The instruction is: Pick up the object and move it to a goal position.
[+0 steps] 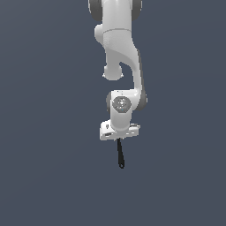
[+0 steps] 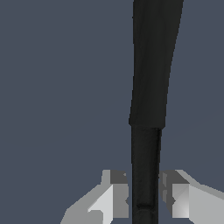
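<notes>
White robot arm (image 1: 121, 57) reaching down from the top against a plain dark blue-grey backdrop, its gripper (image 1: 119, 139) pointing down, slim black utensil (image 1: 120, 153) hanging just below the gripper, upper end hidden between the fingers

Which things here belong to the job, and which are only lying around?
Belongs to the job:
- black utensil, between the fingers
- hand, closed on it

Lying around:
- nothing else is visible; only the plain grey background

Open grey surface (image 1: 44, 176) lies all around the gripper (image 1: 119, 139) — only the held object (image 1: 120, 154) projects below.
</notes>
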`<action>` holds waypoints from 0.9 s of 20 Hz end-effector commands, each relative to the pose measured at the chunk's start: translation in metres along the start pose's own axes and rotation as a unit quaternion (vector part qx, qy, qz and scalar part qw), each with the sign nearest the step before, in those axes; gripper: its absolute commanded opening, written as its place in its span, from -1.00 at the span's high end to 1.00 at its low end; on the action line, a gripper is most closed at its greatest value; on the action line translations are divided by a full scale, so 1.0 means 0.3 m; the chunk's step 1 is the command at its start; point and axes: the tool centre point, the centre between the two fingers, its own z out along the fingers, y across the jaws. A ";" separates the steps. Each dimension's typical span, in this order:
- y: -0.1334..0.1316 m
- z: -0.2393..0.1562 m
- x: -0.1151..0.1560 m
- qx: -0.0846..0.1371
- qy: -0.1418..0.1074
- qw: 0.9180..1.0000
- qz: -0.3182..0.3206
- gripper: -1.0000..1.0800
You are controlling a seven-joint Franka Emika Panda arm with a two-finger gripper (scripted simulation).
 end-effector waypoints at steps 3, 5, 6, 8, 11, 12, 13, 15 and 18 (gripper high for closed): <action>0.009 -0.029 0.005 0.000 0.001 1.000 0.000 1.00; 0.018 -0.056 0.010 0.000 0.001 1.000 0.000 1.00; 0.023 -0.073 0.012 0.000 0.001 1.000 0.000 1.00; 0.036 -0.113 0.018 0.000 0.001 1.000 0.000 1.00; 0.061 -0.188 0.030 0.000 0.001 1.000 0.000 1.00; 0.070 -0.216 0.035 0.000 0.001 1.000 0.000 1.00; 0.080 -0.246 0.039 0.000 0.001 1.000 0.000 1.00; 0.100 -0.312 0.050 0.000 0.001 1.000 0.000 1.00; 0.134 -0.417 0.067 0.000 0.001 1.000 0.000 1.00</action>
